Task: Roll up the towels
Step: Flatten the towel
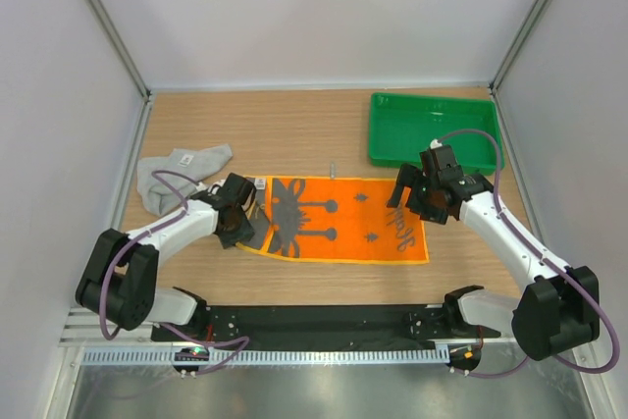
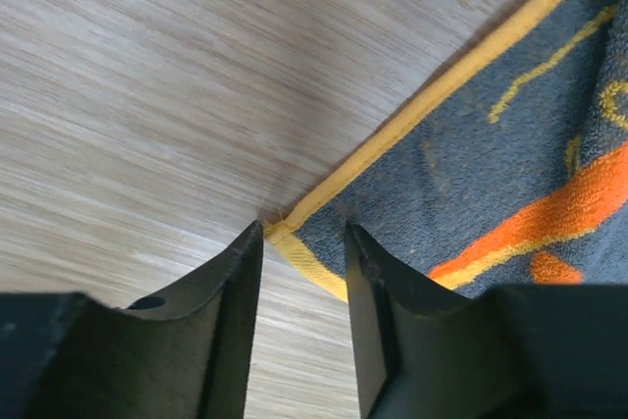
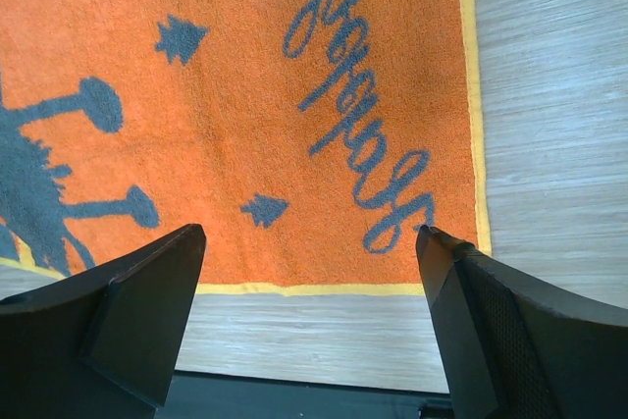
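Note:
The orange towel (image 1: pixel 343 223) lies flat in the middle of the table, with dark prints and a yellow edge. Its left end is folded over and shows a grey underside (image 2: pixel 471 174). My left gripper (image 1: pixel 234 231) is low at that left end, jaws a little apart (image 2: pixel 302 237), with the towel's yellow-edged corner between the fingertips. My right gripper (image 1: pixel 412 205) hovers wide open (image 3: pixel 312 233) over the towel's right part (image 3: pixel 294 95), holding nothing. The light grey towel (image 1: pixel 182 174) lies crumpled at the back left, untouched.
A green plastic tray (image 1: pixel 432 130) stands at the back right, just behind my right arm. White walls close in the table at the left, back and right. A black rail (image 1: pixel 314 321) runs along the near edge.

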`<action>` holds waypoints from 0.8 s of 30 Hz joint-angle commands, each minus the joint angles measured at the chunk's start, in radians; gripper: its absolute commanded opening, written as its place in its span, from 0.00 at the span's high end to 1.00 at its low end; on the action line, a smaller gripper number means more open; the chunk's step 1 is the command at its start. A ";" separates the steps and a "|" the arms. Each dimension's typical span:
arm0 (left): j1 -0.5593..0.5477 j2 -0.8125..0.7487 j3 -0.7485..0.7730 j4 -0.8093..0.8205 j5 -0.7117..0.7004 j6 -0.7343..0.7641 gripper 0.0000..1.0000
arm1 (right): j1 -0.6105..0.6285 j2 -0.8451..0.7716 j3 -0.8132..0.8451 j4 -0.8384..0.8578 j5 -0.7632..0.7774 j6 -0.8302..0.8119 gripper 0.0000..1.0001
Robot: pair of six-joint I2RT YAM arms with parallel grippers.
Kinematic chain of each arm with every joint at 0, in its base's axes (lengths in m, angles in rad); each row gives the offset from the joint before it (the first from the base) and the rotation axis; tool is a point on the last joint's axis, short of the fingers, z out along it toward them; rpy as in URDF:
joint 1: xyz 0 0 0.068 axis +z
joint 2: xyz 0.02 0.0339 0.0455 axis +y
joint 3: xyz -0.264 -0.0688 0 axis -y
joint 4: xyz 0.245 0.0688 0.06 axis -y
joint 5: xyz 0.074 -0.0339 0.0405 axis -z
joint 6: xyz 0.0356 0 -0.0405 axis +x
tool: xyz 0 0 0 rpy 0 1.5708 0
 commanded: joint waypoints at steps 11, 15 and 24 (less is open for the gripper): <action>-0.001 -0.130 -0.024 -0.025 -0.057 -0.009 0.84 | 0.004 -0.042 -0.086 0.006 -0.030 0.048 0.04; -0.001 -0.284 0.001 -0.160 -0.100 -0.036 0.86 | 0.002 -0.076 -0.135 -0.067 0.114 0.117 0.01; 0.000 -0.441 0.042 -0.252 -0.166 -0.041 0.83 | 0.002 -0.166 -0.198 -0.162 0.160 0.248 0.00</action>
